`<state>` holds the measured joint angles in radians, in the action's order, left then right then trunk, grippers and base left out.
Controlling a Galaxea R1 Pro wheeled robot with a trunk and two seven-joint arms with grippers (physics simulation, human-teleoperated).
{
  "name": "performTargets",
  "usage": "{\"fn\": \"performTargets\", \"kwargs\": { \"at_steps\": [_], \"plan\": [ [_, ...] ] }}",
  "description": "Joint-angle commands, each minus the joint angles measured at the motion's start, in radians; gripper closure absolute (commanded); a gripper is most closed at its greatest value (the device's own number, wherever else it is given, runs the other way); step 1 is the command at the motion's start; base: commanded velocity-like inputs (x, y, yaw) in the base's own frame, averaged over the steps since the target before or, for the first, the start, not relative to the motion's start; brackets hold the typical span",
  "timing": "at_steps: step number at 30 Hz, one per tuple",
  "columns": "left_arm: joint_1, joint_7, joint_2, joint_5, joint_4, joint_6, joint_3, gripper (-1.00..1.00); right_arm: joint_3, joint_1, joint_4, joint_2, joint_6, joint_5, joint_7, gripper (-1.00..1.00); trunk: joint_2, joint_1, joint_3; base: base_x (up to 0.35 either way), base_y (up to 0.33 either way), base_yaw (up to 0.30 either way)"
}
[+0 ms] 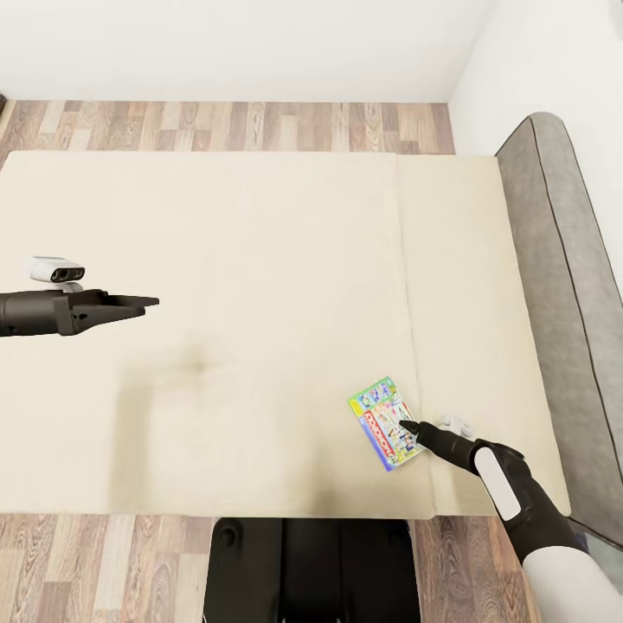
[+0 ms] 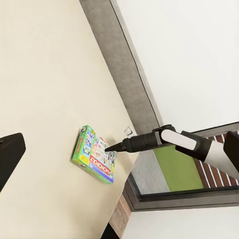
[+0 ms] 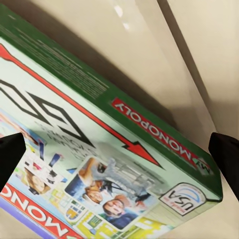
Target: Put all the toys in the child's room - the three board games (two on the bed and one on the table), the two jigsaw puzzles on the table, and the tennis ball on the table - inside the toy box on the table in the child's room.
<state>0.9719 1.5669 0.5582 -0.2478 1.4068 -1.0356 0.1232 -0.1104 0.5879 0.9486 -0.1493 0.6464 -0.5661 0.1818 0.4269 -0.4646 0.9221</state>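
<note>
Reaching low over the bed (image 1: 260, 285), the right gripper (image 1: 407, 426) hovers above the Monopoly board game (image 1: 384, 422) at lower right of the head view, fingers spread wide to straddle its edge; the left gripper (image 1: 143, 303) waits mid-left, open, holding nothing.

The left arm (image 1: 35, 311) is a dark grey tube ending in a matte black gripper (image 1: 143, 303) with long tapered fingers, and a small white block with two dark round lenses (image 1: 56, 270) sits on top of it. The right arm (image 1: 554, 554) is light grey at the forearm, then black with a white oval panel near the wrist, narrowing to a black pointed gripper (image 1: 407, 425) beside a small white bracket. Between the arms is a flat black base (image 1: 307, 567) with rounded corners.
</note>
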Motion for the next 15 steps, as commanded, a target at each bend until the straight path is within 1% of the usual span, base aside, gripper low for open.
{"fn": "performTargets", "kwargs": {
  "at_steps": [1,11,15],
  "plan": [
    [0.001,0.004,0.000,0.000,0.000,-0.011,-0.001,-1.00,-0.002,0.000,-0.001,0.000,0.008,0.003,0.002,-1.00,0.001,-0.001,0.001,0.000,0.000,0.000],
    [0.001,0.004,0.000,0.001,0.000,-0.011,-0.001,-1.00,-0.001,0.000,-0.001,0.000,0.009,0.003,0.002,-1.00,0.001,-0.001,0.001,-0.020,0.013,0.000],
    [0.001,0.004,0.000,0.002,0.000,-0.011,-0.001,-1.00,0.029,0.000,0.000,0.000,0.008,0.003,0.002,-1.00,0.001,-0.001,0.001,-0.005,0.004,0.000]
  ]
}}
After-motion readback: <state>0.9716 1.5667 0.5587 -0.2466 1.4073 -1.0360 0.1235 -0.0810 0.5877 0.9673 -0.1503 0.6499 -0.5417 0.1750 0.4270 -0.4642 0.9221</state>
